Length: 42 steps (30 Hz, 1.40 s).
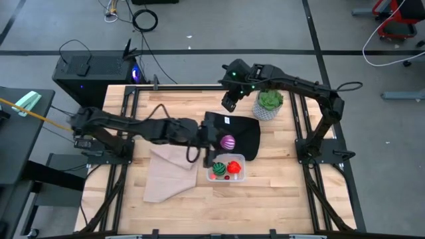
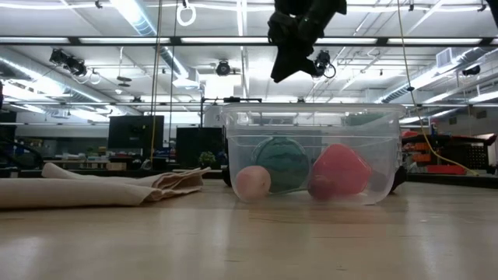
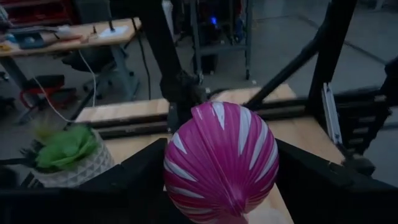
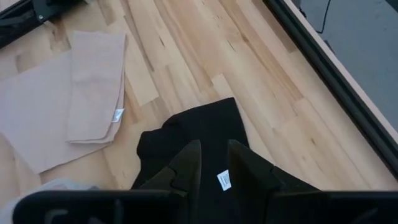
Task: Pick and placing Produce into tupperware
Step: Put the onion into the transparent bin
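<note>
The clear tupperware (image 1: 244, 175) stands on the wood near the table's middle. It holds the dark-green striped ball (image 1: 217, 171) and the red piece (image 1: 234, 166). In the low view a small pale ball (image 2: 253, 183) lies beside them. My left gripper (image 1: 219, 142) reaches in level from the left. It is shut on the purple-magenta ribbed ball (image 1: 228, 141), just beyond the container's far side. My right gripper (image 1: 230, 104) slants down from the far right, nearly shut on nothing, above a black cloth (image 1: 244, 133). My left gripper pinches the purple ball's two opposite sides (image 3: 175, 168) between its two fingers (image 3: 134, 180). The fingers lie about level and come from the table's left. The ball is lifted clear of the table. My right gripper is empty above the black cloth, fingers slanting down from the far side. The cloth (image 2: 294, 50) lies flat on the table, well below the fingers.
A beige cloth (image 1: 169, 174) lies spread at the near left of the table. A leafy green plant in a pale pot (image 1: 269, 105) stands at the far right, next to my right arm. Black frame rails run along the table's sides.
</note>
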Motion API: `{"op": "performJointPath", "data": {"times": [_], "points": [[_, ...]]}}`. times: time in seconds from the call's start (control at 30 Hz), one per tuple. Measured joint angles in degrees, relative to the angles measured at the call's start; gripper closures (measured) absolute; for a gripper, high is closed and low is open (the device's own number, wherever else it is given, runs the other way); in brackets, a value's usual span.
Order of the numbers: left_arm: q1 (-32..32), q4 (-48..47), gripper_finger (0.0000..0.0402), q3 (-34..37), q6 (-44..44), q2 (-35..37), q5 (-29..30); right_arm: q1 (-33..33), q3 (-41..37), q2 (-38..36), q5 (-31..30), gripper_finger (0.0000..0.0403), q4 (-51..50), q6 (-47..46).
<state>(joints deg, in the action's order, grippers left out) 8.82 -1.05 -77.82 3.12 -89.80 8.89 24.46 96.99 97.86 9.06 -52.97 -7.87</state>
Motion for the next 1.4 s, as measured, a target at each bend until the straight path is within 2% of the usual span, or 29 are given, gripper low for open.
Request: {"op": "performJointPath", "data": {"times": [0.37,0.5,0.57,0.7,0.87,1.07,1.13,1.4], "points": [[-0.3,0.1,0.0134,-0.9,0.3,-6.1,-1.7,3.4,0.0,0.0,2.5,0.0316,-0.5,3.8],[-1.7,0.6,0.0124,-1.0,0.6,-6.0,-1.9,5.9,0.0,0.0,6.4,0.0316,-1.1,6.4],[-2.8,0.5,0.0124,-0.9,0.6,-6.0,-2.2,7.7,0.0,0.0,9.6,0.0316,-2.2,7.9],[-4.9,0.5,0.0133,-1.0,0.5,-6.0,-6.4,11.8,0.0,0.0,20.0,0.0316,-7.4,11.2],[-5.9,0.7,0.0131,-0.9,2.8,-6.0,-7.3,17.6,0.0,0.0,30.8,0.0319,-15.2,14.6],[-6.0,2.6,0.0129,-0.9,2.5,-7.7,-7.3,23.6,0.0,0.0,46.8,0.0331,-22.1,19.1],[-6.0,4.6,0.0133,-1.0,0.8,-9.2,-6.4,24.9,0.0,0.0,49.2,0.0333,-25.5,21.6],[-7.2,9.8,0.0128,-1.7,-2.8,-14.1,-3.5,25.8,-0.2,-0.6,49.0,0.0328,-30.3,26.3]]}}
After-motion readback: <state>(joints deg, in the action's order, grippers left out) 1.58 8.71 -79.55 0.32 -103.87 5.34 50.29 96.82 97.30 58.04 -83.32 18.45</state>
